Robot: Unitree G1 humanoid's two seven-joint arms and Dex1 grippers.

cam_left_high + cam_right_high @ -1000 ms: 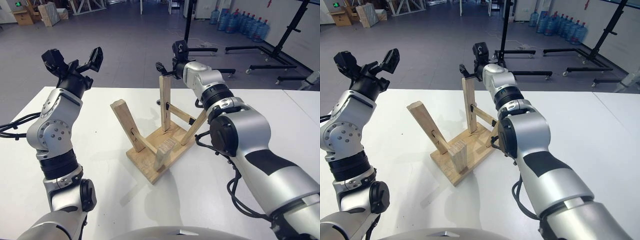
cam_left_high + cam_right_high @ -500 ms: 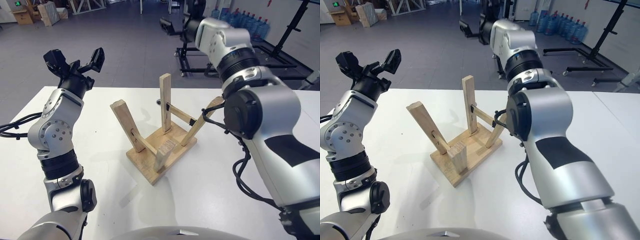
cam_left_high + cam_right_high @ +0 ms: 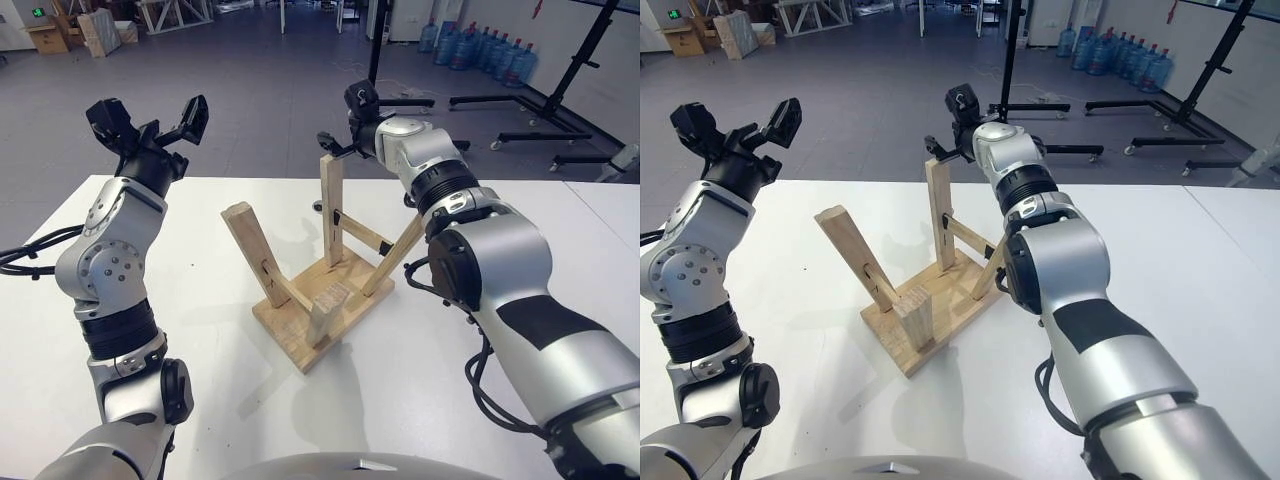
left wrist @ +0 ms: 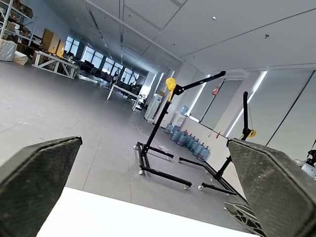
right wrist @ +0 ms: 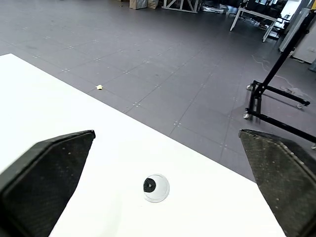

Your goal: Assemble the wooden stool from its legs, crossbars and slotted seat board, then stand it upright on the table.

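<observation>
The wooden stool lies upside down mid-table, its seat board (image 3: 290,325) flat on the surface. A left leg (image 3: 255,250) and a right leg (image 3: 397,252) lean outward, a back leg (image 3: 332,205) stands upright, and a short front leg (image 3: 322,310) sits near the board's edge. A crossbar (image 3: 362,230) joins the back and right legs. My right gripper (image 3: 342,120) hovers open just behind the back leg's top, its pads (image 5: 49,168) wide apart over the table. My left gripper (image 3: 148,115) is raised high at the far left, open and holding nothing, its pads (image 4: 34,177) spread.
The white table (image 3: 500,330) has free room on both sides of the stool. A small round mark (image 5: 156,187) lies on it near the far edge. Beyond that edge is open floor with black wheeled stands (image 3: 520,100) and water bottles (image 3: 490,45).
My right gripper swung up high above the stool half a second ago, then came back down to the top of the back leg. The left arm and the stool stayed put.
</observation>
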